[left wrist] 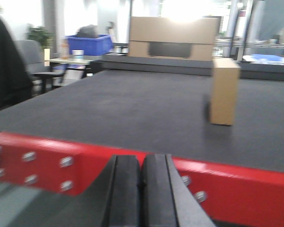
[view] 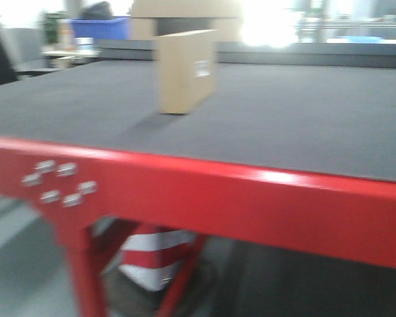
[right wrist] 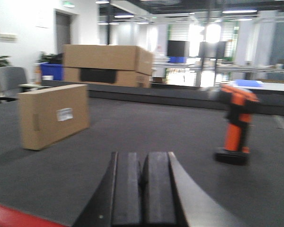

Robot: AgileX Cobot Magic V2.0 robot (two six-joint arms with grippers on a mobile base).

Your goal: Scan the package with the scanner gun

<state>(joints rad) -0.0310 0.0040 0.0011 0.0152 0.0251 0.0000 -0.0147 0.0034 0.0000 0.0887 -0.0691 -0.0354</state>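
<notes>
Jaws are pressed together, empty, on the left gripper point(left wrist: 141, 189) and right gripper point(right wrist: 144, 189). The package point(right wrist: 54, 116) and scanner gun point(right wrist: 235, 125) stand well apart on the table point(right wrist: 156, 125), untouched, so this looks like the approach stage. Next, the right gripper should open toward the scanner gun.

All three views are softened by blur, background windows point(view: 267, 23) are blown out to white, glare is caught on the red bench rim point(view: 277, 177), and a faint shadow is cast beside the package point(view: 185, 72).
</notes>
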